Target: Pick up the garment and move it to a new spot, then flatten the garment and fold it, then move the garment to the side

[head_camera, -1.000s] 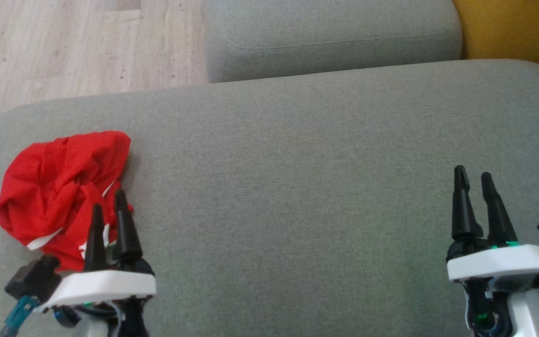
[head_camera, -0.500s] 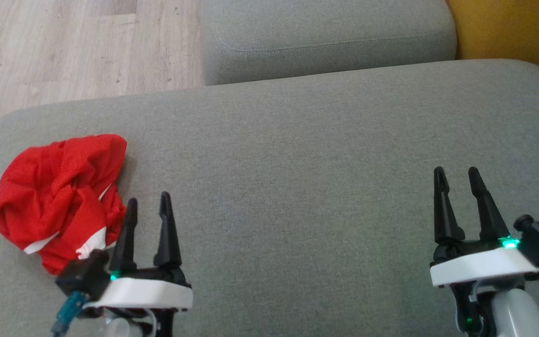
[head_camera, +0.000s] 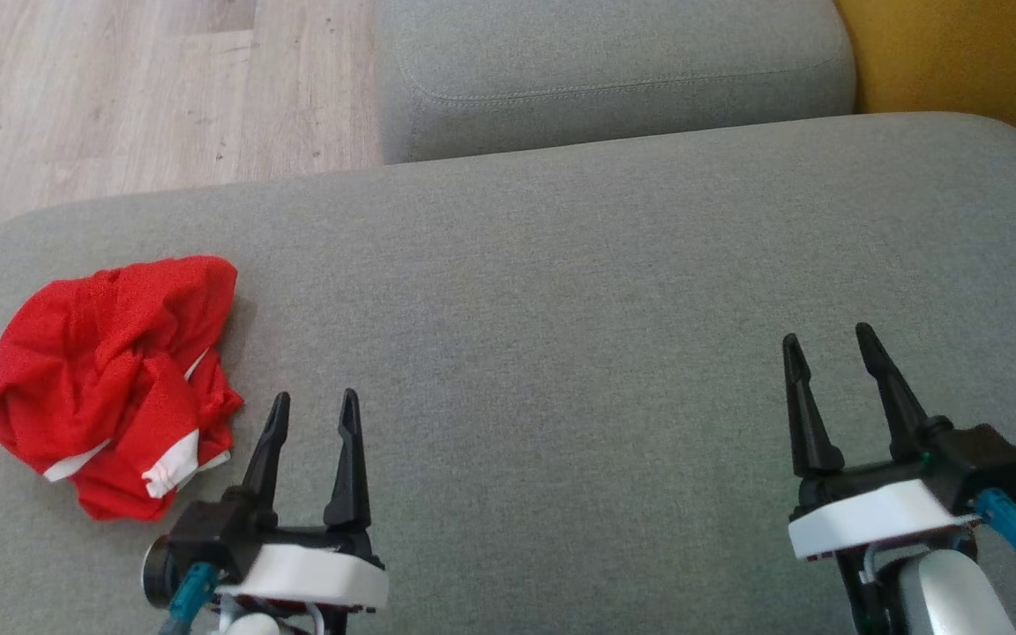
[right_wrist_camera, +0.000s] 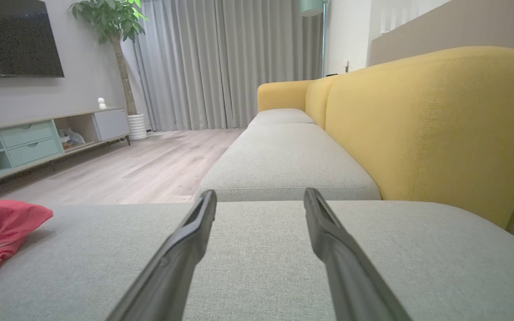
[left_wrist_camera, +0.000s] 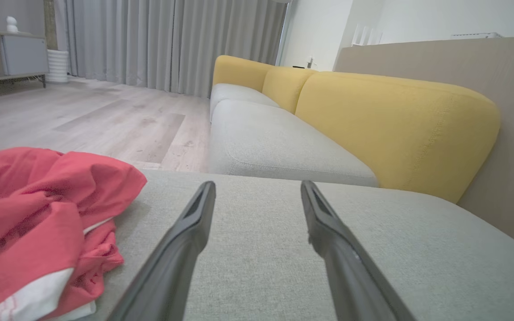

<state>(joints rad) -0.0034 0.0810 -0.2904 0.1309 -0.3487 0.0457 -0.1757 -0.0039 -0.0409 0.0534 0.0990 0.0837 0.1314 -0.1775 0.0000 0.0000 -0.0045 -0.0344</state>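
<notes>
I see the garment (head_camera: 111,379) on the cushion's (head_camera: 561,265) left end, my left pincer (head_camera: 314,406) over its near-left part, my right pincer (head_camera: 828,337) over its near-right, and a second cushion (head_camera: 614,70) behind it.

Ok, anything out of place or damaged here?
The red garment with white trim lies crumpled in a heap at the left end of the grey fabric cushion. The left gripper and right gripper are open, neither touching it. Nothing looks spilled or damaged.

A home living room: sofa (right_wrist_camera: 283,165), wall television (right_wrist_camera: 11,35), curtains (right_wrist_camera: 221,67), potted plant (right_wrist_camera: 109,18)
</notes>
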